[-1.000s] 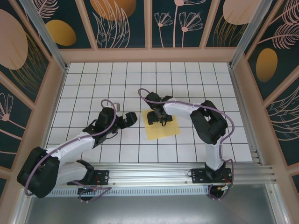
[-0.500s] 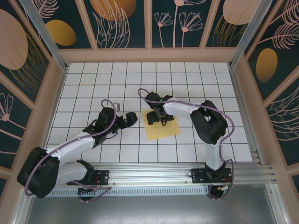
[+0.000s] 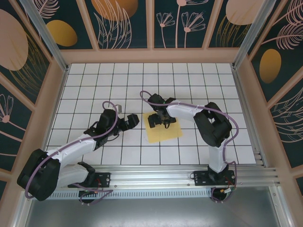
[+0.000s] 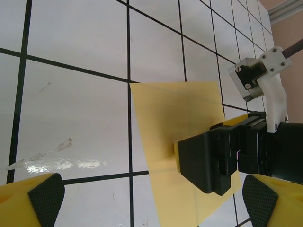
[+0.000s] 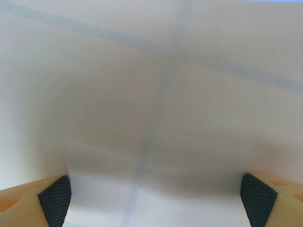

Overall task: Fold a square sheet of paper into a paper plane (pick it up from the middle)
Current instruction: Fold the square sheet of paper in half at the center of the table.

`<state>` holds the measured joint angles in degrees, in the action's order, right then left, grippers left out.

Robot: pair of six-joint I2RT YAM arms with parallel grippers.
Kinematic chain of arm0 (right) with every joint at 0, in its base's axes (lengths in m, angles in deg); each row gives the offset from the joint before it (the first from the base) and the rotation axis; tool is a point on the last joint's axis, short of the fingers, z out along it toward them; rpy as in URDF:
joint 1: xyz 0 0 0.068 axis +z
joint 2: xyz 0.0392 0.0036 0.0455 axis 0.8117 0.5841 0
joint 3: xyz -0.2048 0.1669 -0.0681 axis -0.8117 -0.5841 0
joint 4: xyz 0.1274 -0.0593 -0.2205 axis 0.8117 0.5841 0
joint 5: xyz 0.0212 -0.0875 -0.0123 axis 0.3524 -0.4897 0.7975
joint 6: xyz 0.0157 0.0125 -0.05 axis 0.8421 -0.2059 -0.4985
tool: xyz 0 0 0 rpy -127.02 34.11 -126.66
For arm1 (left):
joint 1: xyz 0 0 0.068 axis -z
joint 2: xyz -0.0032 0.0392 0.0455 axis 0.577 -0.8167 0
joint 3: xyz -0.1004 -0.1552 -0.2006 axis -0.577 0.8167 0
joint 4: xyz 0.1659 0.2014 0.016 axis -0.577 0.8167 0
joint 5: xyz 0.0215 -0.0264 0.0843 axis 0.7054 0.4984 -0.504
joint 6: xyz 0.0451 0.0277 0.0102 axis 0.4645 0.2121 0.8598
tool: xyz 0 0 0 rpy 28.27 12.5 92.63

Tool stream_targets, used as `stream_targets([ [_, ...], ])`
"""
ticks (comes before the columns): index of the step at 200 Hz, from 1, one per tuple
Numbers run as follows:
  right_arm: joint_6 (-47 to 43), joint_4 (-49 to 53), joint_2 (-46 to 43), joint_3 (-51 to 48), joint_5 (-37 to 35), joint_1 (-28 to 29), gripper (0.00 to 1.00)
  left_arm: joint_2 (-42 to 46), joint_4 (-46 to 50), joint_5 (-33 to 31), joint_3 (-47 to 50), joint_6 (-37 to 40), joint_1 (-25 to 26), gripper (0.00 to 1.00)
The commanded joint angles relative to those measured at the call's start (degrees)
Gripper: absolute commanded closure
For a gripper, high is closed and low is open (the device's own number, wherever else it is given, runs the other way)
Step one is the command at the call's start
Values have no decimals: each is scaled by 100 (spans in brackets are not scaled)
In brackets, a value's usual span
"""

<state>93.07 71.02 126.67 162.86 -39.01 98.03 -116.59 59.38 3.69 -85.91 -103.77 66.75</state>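
The square sheet of paper (image 3: pixel 164 130) is plain yellow and lies flat on the white grid table. My right gripper (image 3: pixel 158 120) points straight down over the sheet's far-left part. Its jaws are open, with nothing between them. In the left wrist view its black finger (image 4: pixel 215 161) stands on the sheet (image 4: pixel 184 113), and the paper buckles slightly beside it. In the right wrist view my right gripper (image 5: pixel 156 201) hangs close above the blurred sheet. My left gripper (image 3: pixel 134 120) hovers open, about one tile left of the sheet, and faces it. The paper plane is out of view.
The white grid table (image 3: pixel 94 80) is walled by a wooden frame (image 3: pixel 151 56) at the back and on both sides. An aluminium rail (image 3: pixel 156 176) carrying both arm bases runs along the near edge. A glossy smear (image 4: pixel 52 163) marks a tile in front of my left gripper.
My right gripper has stayed in place and its jaws have spread a little wider. The left arm and the sheet have stayed put.
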Motion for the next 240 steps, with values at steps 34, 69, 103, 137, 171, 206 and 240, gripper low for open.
stream_targets([
  [34,275,287,448,-199,-139,44,9,60,-163,87,82,124,16,1],
  [69,407,446,262,49,-282,44,17,36,-157,84,75,123,23,2],
  [103,565,475,-62,188,-274,51,31,25,-150,89,36,122,19,1],
  [137,766,413,-412,248,-153,48,42,17,-129,85,18,120,22,1],
  [171,920,253,-839,242,169,41,57,89,-65,33,-32,105,16,1],
  [206,1236,-357,-1385,-17,1036,-106,59,348,94,-301,-90,44,22,1],
  [240,1820,-1766,-1872,-664,2318,-377,59,680,125,-440,-86,7,14,1],
])
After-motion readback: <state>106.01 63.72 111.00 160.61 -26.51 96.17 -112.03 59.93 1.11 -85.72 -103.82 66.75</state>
